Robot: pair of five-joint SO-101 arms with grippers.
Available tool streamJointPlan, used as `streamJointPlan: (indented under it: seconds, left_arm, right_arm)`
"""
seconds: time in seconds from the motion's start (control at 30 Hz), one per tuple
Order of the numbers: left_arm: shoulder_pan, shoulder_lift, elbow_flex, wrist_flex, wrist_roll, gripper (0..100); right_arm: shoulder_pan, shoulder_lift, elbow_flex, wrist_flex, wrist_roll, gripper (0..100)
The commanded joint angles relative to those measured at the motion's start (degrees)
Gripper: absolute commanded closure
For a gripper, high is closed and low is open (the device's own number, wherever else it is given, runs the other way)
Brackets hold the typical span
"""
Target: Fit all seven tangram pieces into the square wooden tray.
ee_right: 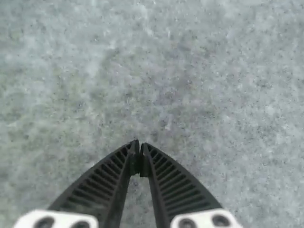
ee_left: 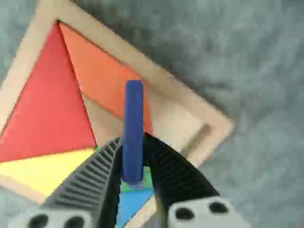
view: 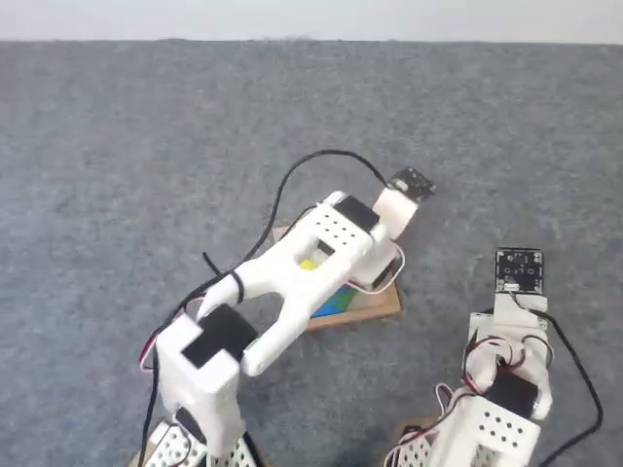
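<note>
The left pincer (ee_left: 132, 142) clamps a dark blue flat tangram piece (ee_left: 134, 111) edge-on above the bare gap (ee_left: 175, 124) in the square wooden tray (ee_left: 166, 80). Placing is in hand; next the piece probably must be laid flat and turned to suit the gap. Farther off, the right pincer (ee_right: 140, 154) hangs closed, empty, over the grey table (ee_right: 190, 71).

The square wooden tray (ee_left: 216, 124) lies flat on the grey tabletop (ee_left: 266, 57). In it lie a large red triangle (ee_left: 47, 109) and an orange parallelogram (ee_left: 102, 76) side by side, a yellow piece (ee_left: 45, 171), a green piece (ee_left: 146, 181) and a light blue piece (ee_left: 129, 208), with bare wood at one corner. A dark blue piece (ee_left: 134, 114) stands on edge above that gap, pinched in the left hand (ee_left: 133, 142).
</note>
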Motion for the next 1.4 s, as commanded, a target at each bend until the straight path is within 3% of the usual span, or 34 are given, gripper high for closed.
streamJointPlan:
  seconds: [0.0,0.83,1.37]
  left_arm:
    - [-0.44,0.18,-5.58,0.00,5.54,99]
    - [-0.62,5.10,-5.85,3.60,8.18,99]
    - [-0.18,1.41,-4.88,6.95,4.92,91]
  right_arm:
    - [-0.40,-0.75,1.05,0.40,0.44,99.1]
    - [-0.40,-0.75,1.05,0.31,0.44,99.0]
    - [-0.40,-0.75,1.05,0.13,0.53,99.0]
